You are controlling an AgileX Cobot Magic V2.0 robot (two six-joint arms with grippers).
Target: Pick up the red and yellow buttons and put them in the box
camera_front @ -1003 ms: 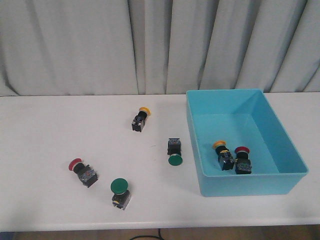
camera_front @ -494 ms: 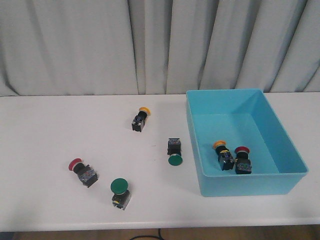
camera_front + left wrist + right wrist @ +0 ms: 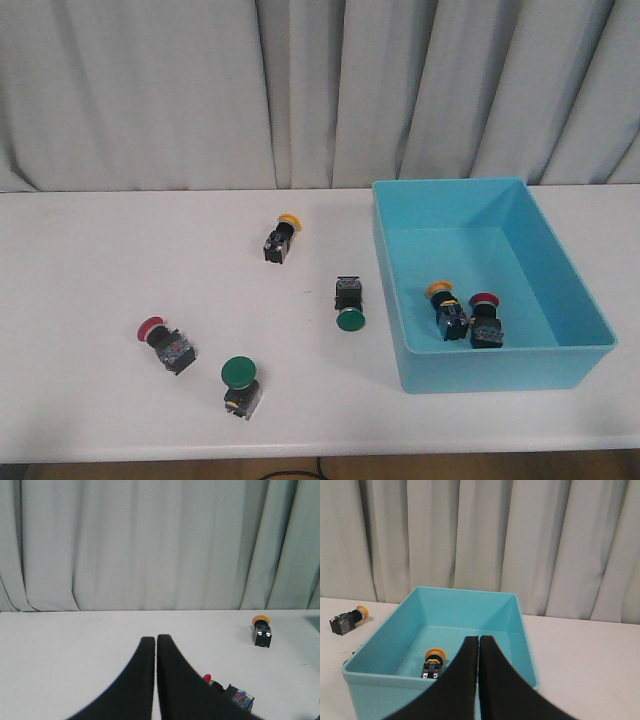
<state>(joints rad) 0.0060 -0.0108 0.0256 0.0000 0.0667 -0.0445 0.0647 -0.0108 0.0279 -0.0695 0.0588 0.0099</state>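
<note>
Right hand [image 3: 478, 639] closed, box [image 3: 517, 615] just beyond

Evenly and brightly lit from above by soft, diffuse light, with only faint, short shadows under the buttons on the white table [image 3: 100, 260] and a slightly darker inner wall on the box [image 3: 440, 370]. No glare or blown highlights, though the pale curtain [image 3: 300, 90] shows gentle shading in its folds. Front view sharp enough overall but grainy on small detail; wrist views soft, with the black fingers [image 3: 145, 680] close to the lens, featureless and blurred at their edges.
</note>
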